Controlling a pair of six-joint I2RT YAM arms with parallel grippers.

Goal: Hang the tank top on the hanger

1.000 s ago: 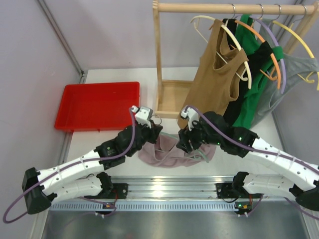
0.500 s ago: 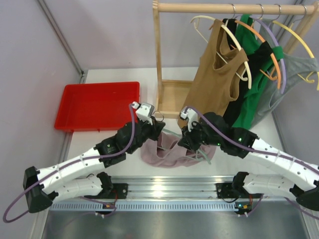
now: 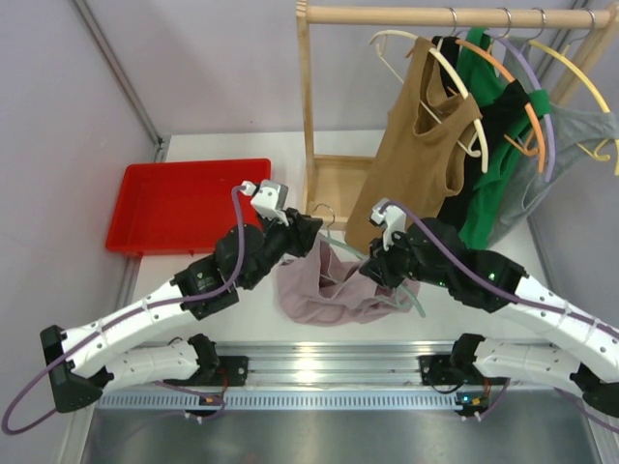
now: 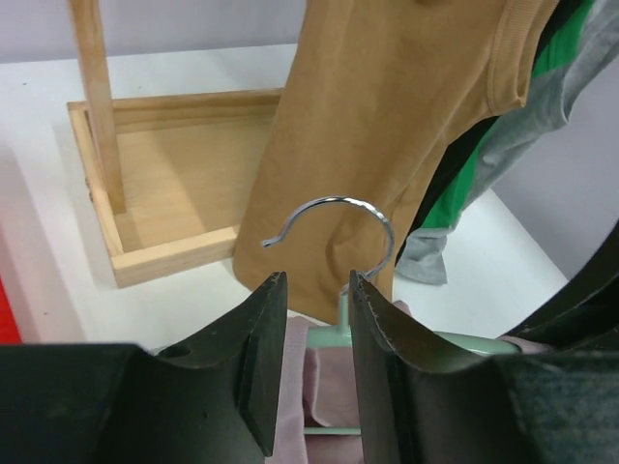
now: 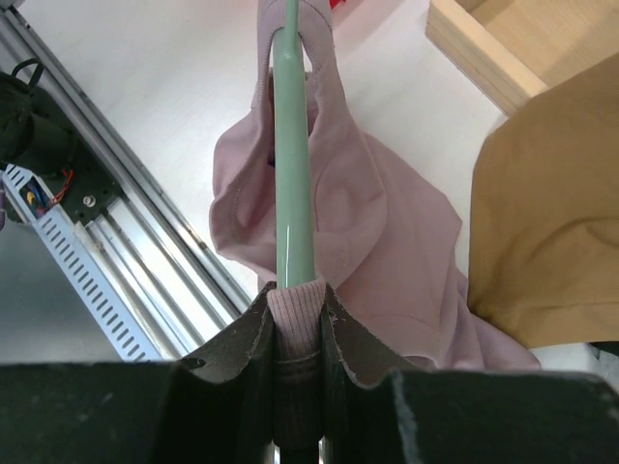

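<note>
The pale mauve tank top (image 3: 308, 295) hangs bunched from the mint-green hanger (image 3: 410, 296), its lower part resting on the table. My right gripper (image 5: 297, 302) is shut on a ribbed strap of the tank top (image 5: 387, 242), pinching it against the hanger arm (image 5: 291, 145). In the top view the right gripper (image 3: 373, 272) sits at the garment's right side. My left gripper (image 4: 311, 290) stands open just left of the hanger's silver hook (image 4: 340, 205). The hanger's neck shows in the gap beside its right finger (image 4: 387, 358), and the jaws do not touch it. The left gripper (image 3: 308, 226) is above the garment's upper left.
A wooden clothes rack (image 3: 334, 184) stands directly behind, with a tan-brown tank top (image 3: 416, 164), green (image 3: 488, 193) and grey (image 3: 561, 145) garments hanging on coloured hangers. A red tray (image 3: 189, 205) lies at the left. A metal rail (image 3: 319, 372) runs along the near edge.
My left gripper has opened and let go of the hanger's neck. The right gripper has shut on the strap and hanger arm and moved up and right, lifting the tank top.
</note>
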